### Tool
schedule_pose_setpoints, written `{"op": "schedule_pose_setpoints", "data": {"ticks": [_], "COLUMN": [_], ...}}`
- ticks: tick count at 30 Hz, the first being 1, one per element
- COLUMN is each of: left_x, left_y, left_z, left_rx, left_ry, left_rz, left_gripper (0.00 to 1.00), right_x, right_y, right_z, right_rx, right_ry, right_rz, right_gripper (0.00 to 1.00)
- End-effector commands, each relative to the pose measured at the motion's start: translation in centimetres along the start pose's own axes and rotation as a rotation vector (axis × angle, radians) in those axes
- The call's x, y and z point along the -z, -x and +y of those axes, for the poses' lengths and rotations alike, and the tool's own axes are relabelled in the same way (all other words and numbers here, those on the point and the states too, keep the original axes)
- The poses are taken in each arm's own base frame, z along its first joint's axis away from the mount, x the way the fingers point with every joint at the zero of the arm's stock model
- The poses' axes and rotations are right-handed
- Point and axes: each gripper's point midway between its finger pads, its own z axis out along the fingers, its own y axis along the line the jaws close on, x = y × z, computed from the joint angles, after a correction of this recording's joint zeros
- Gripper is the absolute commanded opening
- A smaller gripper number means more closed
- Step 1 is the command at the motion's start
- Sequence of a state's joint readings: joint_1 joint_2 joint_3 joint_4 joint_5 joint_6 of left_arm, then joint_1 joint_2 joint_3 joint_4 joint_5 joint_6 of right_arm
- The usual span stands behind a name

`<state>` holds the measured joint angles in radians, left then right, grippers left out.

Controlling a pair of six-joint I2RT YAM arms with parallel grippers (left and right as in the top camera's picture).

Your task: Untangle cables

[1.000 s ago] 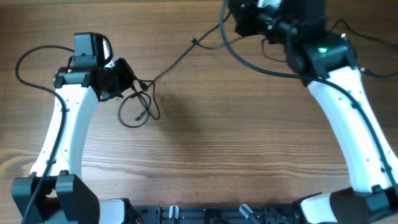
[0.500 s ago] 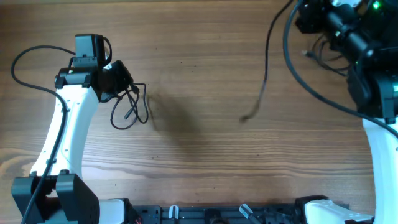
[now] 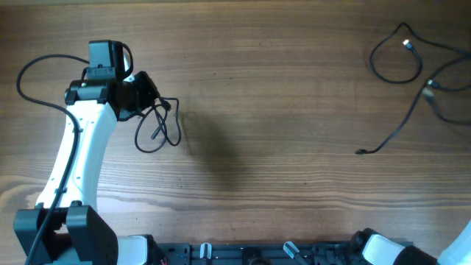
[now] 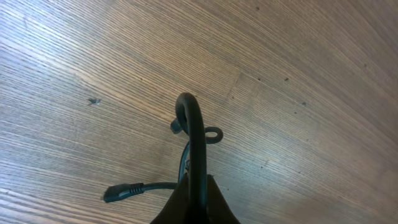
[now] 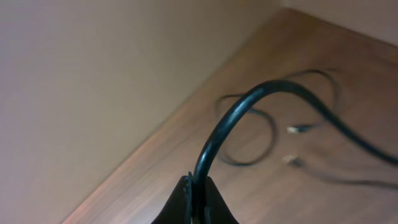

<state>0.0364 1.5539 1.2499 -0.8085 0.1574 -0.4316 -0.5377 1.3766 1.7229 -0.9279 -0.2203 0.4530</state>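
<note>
Left wrist view, closest in: left gripper [image 4: 198, 190] pinched tight on a bend of the looped cable [image 4: 198, 143], arch standing up out of the fingertips; black plug [image 4: 121, 191] just beside, pointing left in frame, over the wooden table [image 4: 298, 74]. Right wrist view: right gripper [image 5: 196, 190] likewise clamped on a black cable [image 5: 217, 127], arching up and off to the right, raised well clear of the wood. Further out in that view: loose cables [image 5: 244, 163] lying flat, two silver-tipped plugs [image 5: 300, 129] among them; link between these and the held cable not traceable. Overhead: looped cable hanging off the left gripper at table left, long axis roughly far-to-near, slightly slanted; loose cables at far right, well apart from it; one strand [image 3: 401, 125] hanging diagonally from the right gripper, free end pointing toward table centre. Right gripper itself outside the overhead frame. Judged step: separation of the two groups, apparently complete; loops at left not yet opened. Calls next for setting the right cable down, then taking the left plug end and drawing it back through its own loop without tightening anything.
</note>
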Motion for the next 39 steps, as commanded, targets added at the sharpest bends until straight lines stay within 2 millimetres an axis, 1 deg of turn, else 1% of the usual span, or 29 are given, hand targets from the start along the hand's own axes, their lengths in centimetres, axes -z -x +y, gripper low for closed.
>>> {"op": "schedule_pose_setpoints", "data": {"ticks": [1, 3, 4, 6, 7, 8, 10, 11, 12, 13, 14, 15, 17, 18, 20, 22, 23, 25, 26, 27, 28, 30, 32, 33, 34, 36, 39], "left_x": [-0.2, -0.2, -0.2, -0.2, -0.3, -0.3, -0.4, -0.4, -0.4, -0.5, -0.5, -0.5, -0.6, -0.6, -0.6, -0.6, -0.6, -0.6, -0.6, -0.6, -0.6, -0.6, -0.6, -0.5, -0.5, -0.4, -0.6], "left_y": [-0.7, -0.8, -0.9, -1.1, -1.2, -1.3, -1.7, -1.8, -2.0, -2.1, -2.3, -2.5, -2.8, -2.9, -3.1, -3.1, -3.2, -3.2, -3.2, -3.2, -3.2, -3.2, -3.4, -3.5, -3.9, -4.3, -5.3], "left_z": [-0.6, -0.9, -1.0, -1.3, -1.5, -1.8, -2.6, -2.9, -3.4, -3.9, -4.5, -4.9, -5.8, -6.2, -6.9, -7.5, -7.7, -7.7, -7.8, -7.8, -7.8, -7.8, -7.9, -8.1, -8.5, -8.9, -9.6], "left_rx": [0.003, 0.003, 0.003, -0.006, -0.014, -0.021, -0.042, -0.052, -0.065, -0.078, -0.092, -0.103, -0.125, -0.131, -0.134, -0.147, -0.152, -0.146, -0.14, -0.124, -0.119, -0.117, -0.099, -0.095, -0.099, -0.107, -0.131], "left_ry": [-0.038, -0.054, -0.059, -0.061, -0.064, -0.068, -0.078, -0.084, -0.092, -0.1, -0.108, -0.114, -0.129, -0.137, -0.149, -0.161, -0.166, -0.167, -0.167, -0.168, -0.168, -0.169, -0.173, -0.184, -0.205, -0.218, -0.225], "left_rz": [0.032, 0.04, 0.043, 0.046, 0.048, 0.049, 0.05, 0.05, 0.049, 0.047, 0.046, 0.046, 0.043, 0.04, 0.036, 0.03, 0.026, 0.026, 0.027, 0.029, 0.03, 0.031, 0.038, 0.048, 0.064, 0.078, 0.096], "left_gripper": [0.04, 0.04, 0.04, 0.04, 0.04, 0.04, 0.04, 0.04, 0.04, 0.04, 0.04, 0.04, 0.04, 0.04, 0.04, 0.04, 0.04, 0.04, 0.04, 0.04, 0.04, 0.04, 0.04, 0.04, 0.04, 0.04, 0.04], "right_x": [-1.8, -3.5, -4.4, -7.6, -9.2, -10.4, -13.6, -14.6, -15.8, -16.5, -16.9, -17.1, -17.1, -16.8, -16.2, -15.1, -14.3, -13.4, -13.0, -12.7, -12.3, -11.2, -10.1, -9.4, -8.9, -8.2, -7.4], "right_y": [1.2, 1.6, 1.8, 1.6, 1.3, 1.0, -0.1, -0.6, -1.2, -1.7, -2.1, -2.3, -2.4, -2.4, -2.4, -2.5, -2.7, -2.9, -3.0, -3.2, -3.5, -4.8, -6.8, -8.5, -10.2, -12.8, -16.2], "right_z": [-5.0, -7.8, -8.8, -11.3, -12.6, -13.5, -15.2, -15.7, -16.3, -16.6, -16.7, -16.5, -15.5, -14.9, -13.9, -13.1, -12.5, -11.3, -10.2, -8.3, -6.0, -0.7, 3.7, 6.5, 8.4, 11.1, 14.3], "right_rx": [-0.083, -0.106, -0.114, -0.128, -0.133, -0.136, -0.155, -0.173, -0.179, -0.183, -0.187, -0.191, -0.197, -0.201, -0.206, -0.193, -0.164, -0.143, -0.124, -0.083, -0.032, 0.093, 0.198, 0.256, 0.3, 0.36, 0.433], "right_ry": [-0.134, -0.222, -0.252, -0.314, -0.351, -0.375, -0.399, -0.408, -0.412, -0.408, -0.404, -0.387, -0.339, -0.31, -0.282, -0.277, -0.277, -0.259, -0.23, -0.171, -0.095, 0.065, 0.163, 0.215, 0.254, 0.308, 0.362], "right_rz": [-0.006, -0.006, -0.004, 0.019, 0.033, 0.048, 0.087, 0.099, 0.12, 0.136, 0.152, 0.164, 0.177, 0.188, 0.202, 0.212, 0.22, 0.226, 0.232, 0.241, 0.253, 0.278, 0.305, 0.333, 0.362, 0.408, 0.459], "right_gripper": [0.04, 0.04, 0.04, 0.04, 0.04, 0.04, 0.04, 0.08, 0.38, 0.61, 0.78, 0.88, 0.98, 1.0, 1.0, 1.0, 1.0, 1.0, 1.0, 1.0, 0.99, 1.0, 0.99, 1.0, 1.0, 0.99, 0.99]}}
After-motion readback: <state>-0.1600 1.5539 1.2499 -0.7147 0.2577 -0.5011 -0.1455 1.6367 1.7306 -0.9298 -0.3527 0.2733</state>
